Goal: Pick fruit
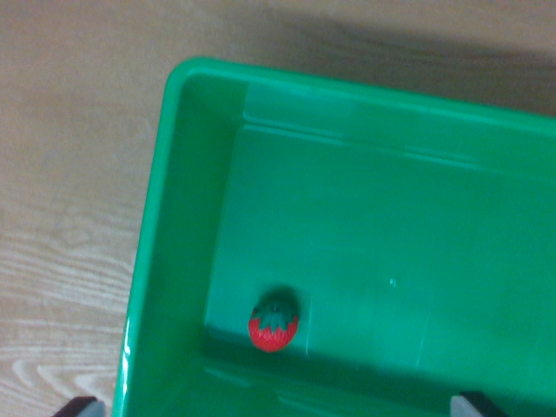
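Fingers (278, 408) barely in view, just dark tips at bottom corners, wide apart w/ nothing between. Strawberry (274, 321) lies on floor of green bin (156, 226), near its left wall. Bin sits on wood bench (61, 174).

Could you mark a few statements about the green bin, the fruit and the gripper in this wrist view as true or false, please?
1. A strawberry lies inside the green bin. True.
2. The strawberry sits in the middle of the bin floor. False: it lies near the bin's wall on the wrist view's left, low in the picture.
3. The bin stands on a wooden surface. True.
4. The gripper is clamped on the strawberry. False: only the fingertips show at the bottom edge, wide apart, with the strawberry free on the bin floor.
5. Several fruits share the bin. False: only one strawberry is visible.
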### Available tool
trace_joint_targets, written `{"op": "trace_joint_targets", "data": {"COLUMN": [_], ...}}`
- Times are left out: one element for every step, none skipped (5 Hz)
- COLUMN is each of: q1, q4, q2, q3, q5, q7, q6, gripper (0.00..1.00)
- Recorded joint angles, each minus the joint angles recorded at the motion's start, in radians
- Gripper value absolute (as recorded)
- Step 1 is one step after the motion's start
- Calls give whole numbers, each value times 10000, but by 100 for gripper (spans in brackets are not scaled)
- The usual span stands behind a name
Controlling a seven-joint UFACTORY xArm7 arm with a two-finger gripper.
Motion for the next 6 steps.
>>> {"op": "trace_joint_targets", "data": {"q1": [0,10,10,40,61,61], "q4": [0,-143,-143,-583,-890,-890], "q2": [0,30,30,121,184,184], "q3": [0,13,13,54,83,83], "q5": [0,-18,-18,-74,-113,-113], "q7": [0,13,13,53,81,81], "q6": [0,-143,-143,-580,-886,-886], "gripper": [0,0,0,0,0,0]}}
